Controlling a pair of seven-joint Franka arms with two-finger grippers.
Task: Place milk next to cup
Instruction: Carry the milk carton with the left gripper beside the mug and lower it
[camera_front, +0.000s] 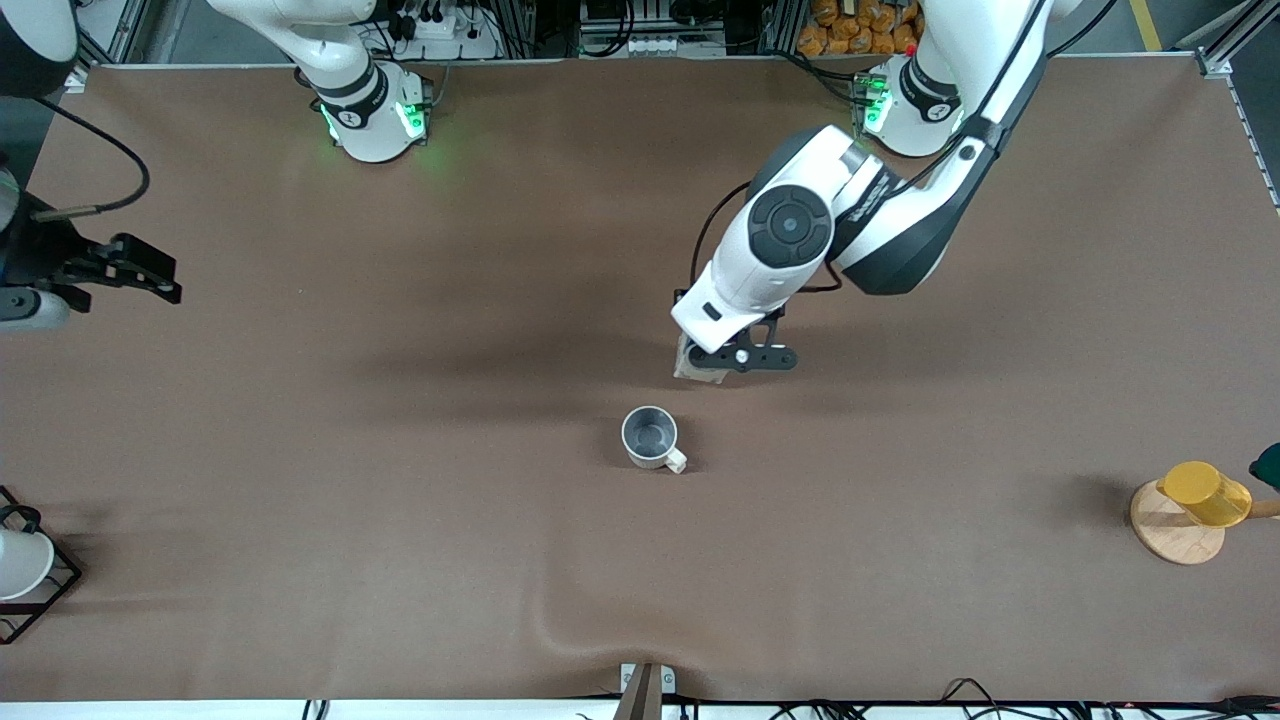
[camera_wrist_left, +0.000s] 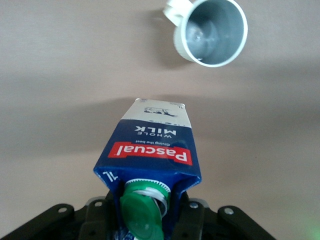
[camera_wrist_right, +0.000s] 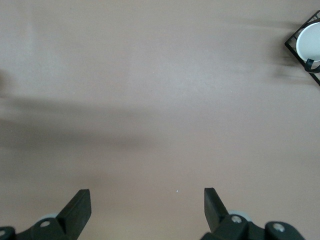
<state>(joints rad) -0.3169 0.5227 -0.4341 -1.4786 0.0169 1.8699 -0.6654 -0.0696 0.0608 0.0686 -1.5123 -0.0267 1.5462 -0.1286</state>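
Note:
My left gripper (camera_front: 735, 357) is shut on the milk (camera_wrist_left: 150, 150), a dark-blue carton with a red label band and a green cap (camera_wrist_left: 142, 217). It grips the carton's top end, and black fingers (camera_wrist_left: 196, 216) show on either side. The carton tilts down toward the mat over the table's middle, and only its whitish end (camera_front: 693, 366) shows in the front view. The cup (camera_front: 650, 437), off-white with a grey inside and a stubby handle, stands upright close by and also shows in the left wrist view (camera_wrist_left: 212, 32). My right gripper (camera_front: 140, 268) waits open and empty over the mat at the right arm's end, as the right wrist view (camera_wrist_right: 147, 205) shows.
A yellow cup (camera_front: 1205, 493) hangs on a wooden cup stand at the left arm's end. A white cup (camera_front: 20, 563) sits in a black wire rack (camera_front: 60, 585) at the right arm's end and shows in the right wrist view (camera_wrist_right: 309, 42). The brown mat wrinkles near the front edge (camera_front: 590, 620).

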